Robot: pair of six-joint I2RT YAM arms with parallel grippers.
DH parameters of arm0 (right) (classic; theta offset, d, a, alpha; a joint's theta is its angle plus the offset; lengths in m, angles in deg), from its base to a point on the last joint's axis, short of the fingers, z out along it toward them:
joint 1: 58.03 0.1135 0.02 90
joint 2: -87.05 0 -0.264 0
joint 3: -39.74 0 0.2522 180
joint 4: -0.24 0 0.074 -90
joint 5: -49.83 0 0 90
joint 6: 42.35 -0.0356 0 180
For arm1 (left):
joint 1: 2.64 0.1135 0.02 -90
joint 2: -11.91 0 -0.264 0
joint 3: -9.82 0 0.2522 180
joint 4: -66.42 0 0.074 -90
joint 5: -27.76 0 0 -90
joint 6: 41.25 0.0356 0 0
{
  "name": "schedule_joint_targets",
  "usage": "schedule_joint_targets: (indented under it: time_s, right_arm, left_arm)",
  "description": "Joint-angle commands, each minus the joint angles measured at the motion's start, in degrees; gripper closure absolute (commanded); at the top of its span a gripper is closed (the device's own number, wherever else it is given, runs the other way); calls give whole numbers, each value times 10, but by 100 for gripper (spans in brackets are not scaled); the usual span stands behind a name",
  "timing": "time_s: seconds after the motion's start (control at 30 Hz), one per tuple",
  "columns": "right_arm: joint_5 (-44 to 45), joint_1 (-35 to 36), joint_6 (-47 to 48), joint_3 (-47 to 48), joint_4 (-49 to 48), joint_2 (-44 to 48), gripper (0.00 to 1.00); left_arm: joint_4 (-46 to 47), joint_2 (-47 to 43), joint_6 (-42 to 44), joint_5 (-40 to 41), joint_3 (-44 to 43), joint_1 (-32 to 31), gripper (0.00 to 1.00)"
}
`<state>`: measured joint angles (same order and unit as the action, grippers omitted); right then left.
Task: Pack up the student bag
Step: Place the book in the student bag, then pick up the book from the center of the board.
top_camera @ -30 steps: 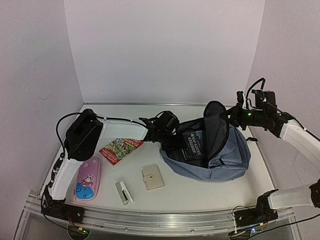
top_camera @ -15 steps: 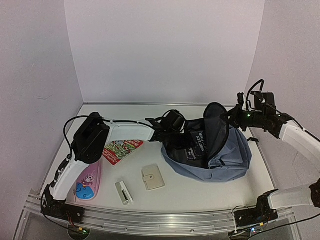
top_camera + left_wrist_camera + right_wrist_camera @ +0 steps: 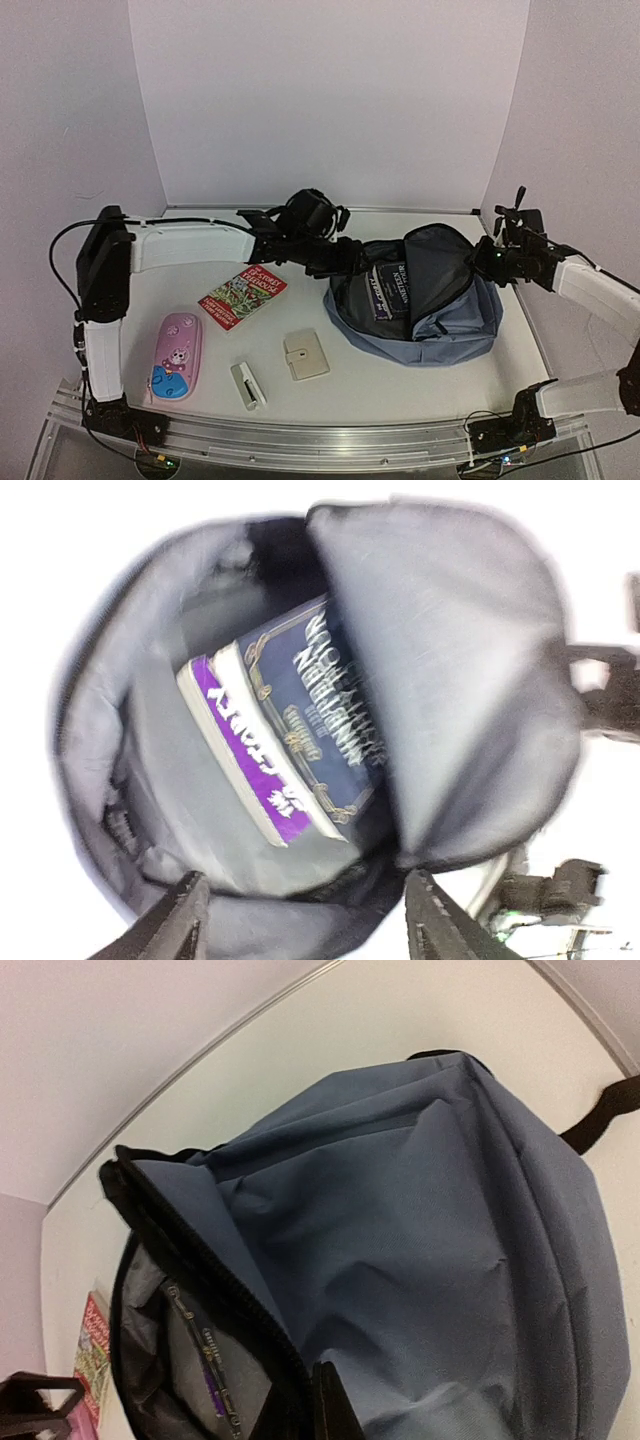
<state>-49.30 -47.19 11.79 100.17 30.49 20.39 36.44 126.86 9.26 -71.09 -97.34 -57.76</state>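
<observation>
Status: bag (image 3: 450, 320) sits open, right of centre on the worktop (image 3: 400, 390), book (image 3: 290, 730) inside. The left end effector (image 3: 308, 912) is spread, empty, over the opening. The right end effector (image 3: 488, 256) is pressed together on the flap (image 3: 435, 265) edge. Risk: thin pinch slips, flap drops, next item snags.

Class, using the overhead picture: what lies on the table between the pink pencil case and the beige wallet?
A small white stapler-like item lies between the pink pencil case and the beige wallet, a little nearer the front; the top external view shows it.
</observation>
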Motion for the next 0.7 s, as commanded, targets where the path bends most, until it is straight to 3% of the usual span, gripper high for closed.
schedule_joint_targets:
  time_s: [0.0,0.13,0.27,0.33,0.53,0.67]
  right_arm:
    - [68,-9,11,-12,-5,-35,85]
    - [75,-14,16,-12,-5,-70,71]
    - [83,-21,21,-6,0,-61,34]
    - [89,-24,26,2,10,-49,24]
    - [15,-26,78,37,32,2,2]
    - [-39,-26,122,75,76,27,2]
  left_arm:
    - [-33,-100,36,15,48,31,31]
    - [-73,-137,49,10,104,84,29]
    - [-73,-185,57,3,176,138,25]
    - [-77,-203,69,4,207,165,23]
    - [-87,-243,81,-12,267,247,22]
    - [-87,-255,97,-12,287,286,18]
